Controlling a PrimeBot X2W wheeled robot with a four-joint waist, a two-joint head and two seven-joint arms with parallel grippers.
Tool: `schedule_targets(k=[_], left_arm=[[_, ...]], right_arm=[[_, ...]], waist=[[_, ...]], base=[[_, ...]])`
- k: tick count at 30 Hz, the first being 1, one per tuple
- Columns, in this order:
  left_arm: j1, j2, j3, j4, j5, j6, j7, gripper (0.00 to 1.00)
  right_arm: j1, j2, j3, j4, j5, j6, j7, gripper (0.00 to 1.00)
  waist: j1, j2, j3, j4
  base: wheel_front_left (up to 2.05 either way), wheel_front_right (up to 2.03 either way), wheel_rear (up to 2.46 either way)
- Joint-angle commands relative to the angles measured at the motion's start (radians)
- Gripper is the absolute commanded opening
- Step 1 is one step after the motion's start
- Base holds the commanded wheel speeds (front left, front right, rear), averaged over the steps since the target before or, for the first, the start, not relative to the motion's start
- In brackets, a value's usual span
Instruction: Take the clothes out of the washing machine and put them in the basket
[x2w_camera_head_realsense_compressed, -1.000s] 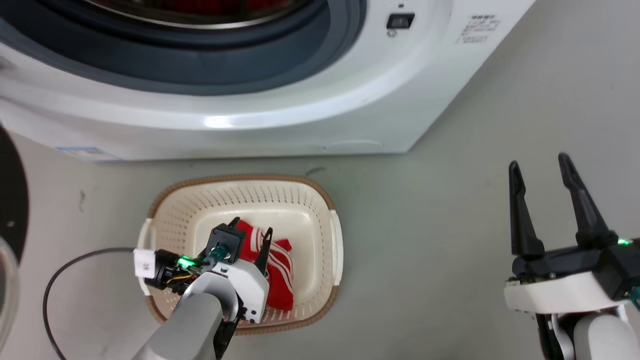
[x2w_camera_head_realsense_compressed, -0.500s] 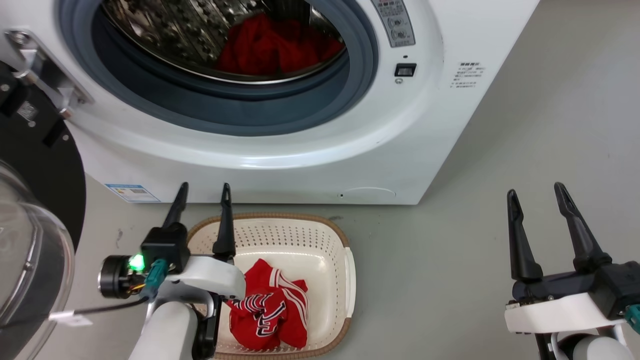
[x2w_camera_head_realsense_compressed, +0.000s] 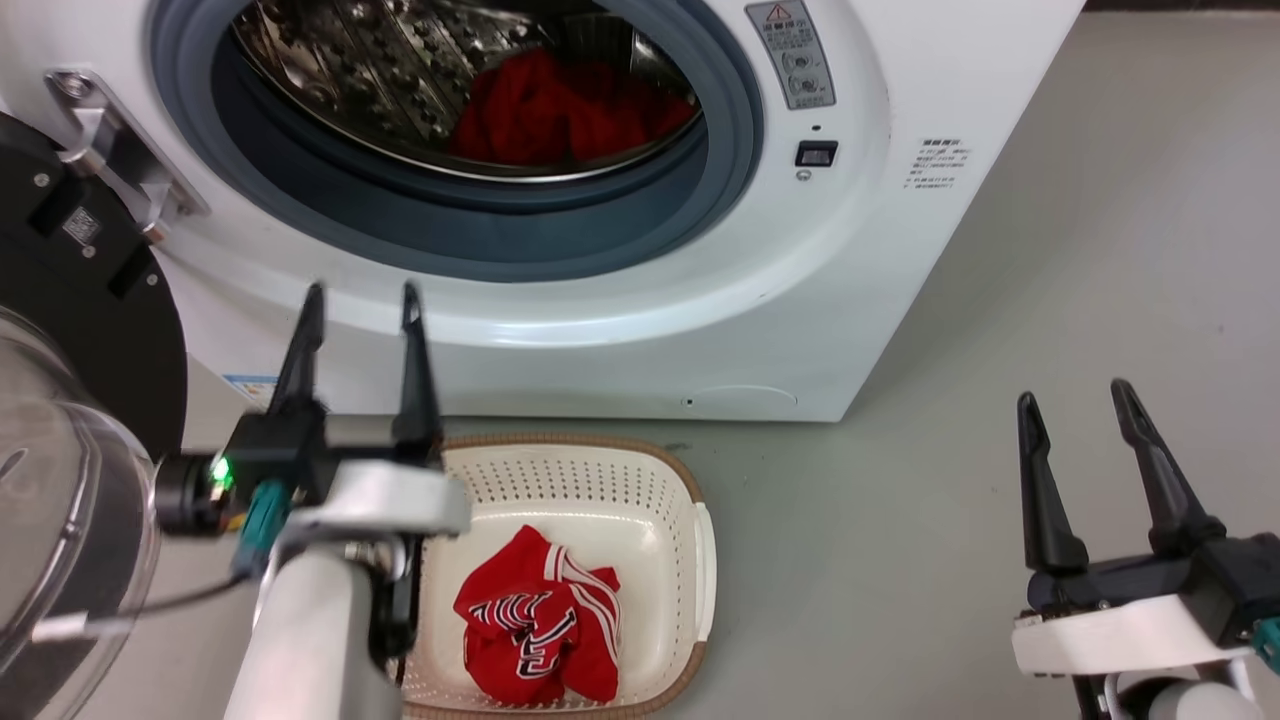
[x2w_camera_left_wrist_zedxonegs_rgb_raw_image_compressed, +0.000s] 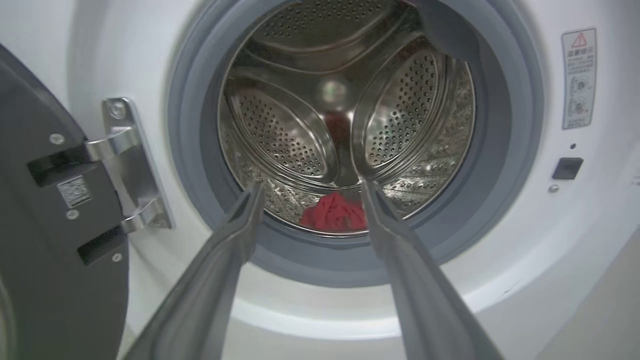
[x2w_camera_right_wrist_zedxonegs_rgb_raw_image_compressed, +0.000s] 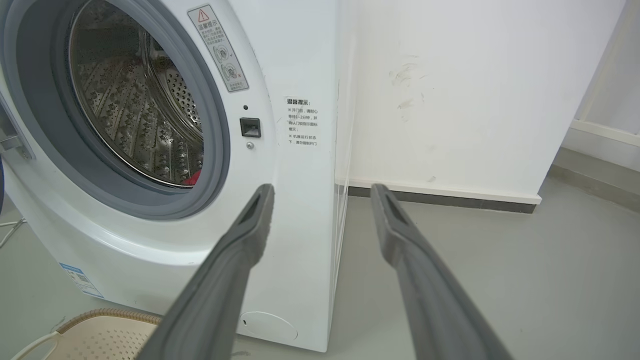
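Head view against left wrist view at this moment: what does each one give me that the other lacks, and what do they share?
Head view, not left wrist: the basket on the floor holding the striped red jersey, and the right gripper, open and empty.
Left wrist, not head: the back wall of the drum, seen straight on.
Both: the washing machine with its door swung open, the red garment lying in the drum, and the left gripper, open, pointing at the porthole.
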Motion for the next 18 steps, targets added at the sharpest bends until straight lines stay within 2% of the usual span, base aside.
schedule_targets(k=[1,8,15,18], left_arm=[[-0.046,-0.004,-0.002,0.018,0.011,-0.013,-0.003,1.00],[-0.316,0.030,0.019,0.236,0.030,-0.071,-0.003,1.00],[-0.635,0.120,-0.002,0.574,0.076,-0.112,-0.001,1.00],[-0.776,0.153,-0.019,0.699,0.087,-0.128,0.033,1.00]], right_arm=[[-0.025,0.000,0.005,-0.006,0.005,-0.001,-0.002,1.00],[-0.094,0.000,0.040,-0.016,0.013,-0.001,-0.002,1.00],[-0.155,0.000,0.061,-0.031,0.035,-0.001,-0.002,1.00],[-0.176,0.001,0.067,-0.039,0.052,-0.001,-0.002,1.00]], waist=[[0.0001,-0.0001,0.020,-0.005],[0.0001,-0.0001,0.122,-0.069],[0.0001,-0.0001,0.242,-0.155],[0.0001,-0.0001,0.296,-0.190]], base=[[0.00,0.00,0.00],[0.00,0.00,0.00],[0.00,0.00,0.00],[0.00,0.00,0.00]])
